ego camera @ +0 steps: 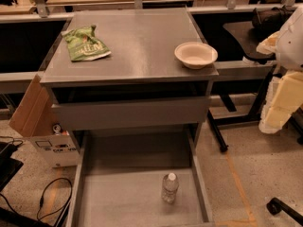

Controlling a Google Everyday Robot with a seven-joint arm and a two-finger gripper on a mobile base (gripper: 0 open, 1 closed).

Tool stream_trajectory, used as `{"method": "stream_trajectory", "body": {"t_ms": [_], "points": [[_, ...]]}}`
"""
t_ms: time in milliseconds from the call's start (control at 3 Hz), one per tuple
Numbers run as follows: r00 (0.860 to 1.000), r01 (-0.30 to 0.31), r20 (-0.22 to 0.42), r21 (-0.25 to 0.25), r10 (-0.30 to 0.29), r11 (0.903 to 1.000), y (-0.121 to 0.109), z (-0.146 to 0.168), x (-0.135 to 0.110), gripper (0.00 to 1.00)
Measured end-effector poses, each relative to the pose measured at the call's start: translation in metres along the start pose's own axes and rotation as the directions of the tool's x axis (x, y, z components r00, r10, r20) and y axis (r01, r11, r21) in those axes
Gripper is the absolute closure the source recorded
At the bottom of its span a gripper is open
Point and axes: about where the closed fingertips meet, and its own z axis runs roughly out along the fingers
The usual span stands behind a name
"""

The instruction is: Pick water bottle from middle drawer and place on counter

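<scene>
The water bottle (169, 188), clear with a white cap, stands upright in the open middle drawer (118, 200), near its right-centre. The drawer is pulled out low at the front of the cabinet. The counter (137, 46) is the grey metal top above it. My arm (284, 93), white and cream, hangs at the right edge, well away from the bottle. My gripper (266, 19) is the white and cream hand at the right edge, beyond the counter's right side.
A green snack bag (85, 44) lies on the counter's left part and a white bowl (195, 54) sits at its right edge. A closed upper drawer front (130, 113) overhangs the open drawer. A cardboard box (33, 110) and cables (47, 197) are on the left, and a dark side table (246, 34) on the right.
</scene>
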Motion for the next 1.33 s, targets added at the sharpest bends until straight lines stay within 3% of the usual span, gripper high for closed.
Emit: {"method": "stream_trajectory", "body": {"t_ms": [333,667,1000,1333], "points": [[1.000,0.000,0.000,0.000,0.000,1.0000,0.000,0.000,0.000,0.00],[0.996,-0.027,0.080,-0.011,0.028,0.9996,-0.003,0.011,0.003,0.00],[0.965,-0.065,0.251,-0.041,0.073,0.9970,-0.008,0.052,0.013,0.00],[0.883,-0.087,0.459,-0.043,0.097,0.9953,-0.001,0.104,0.017,0.00]]}}
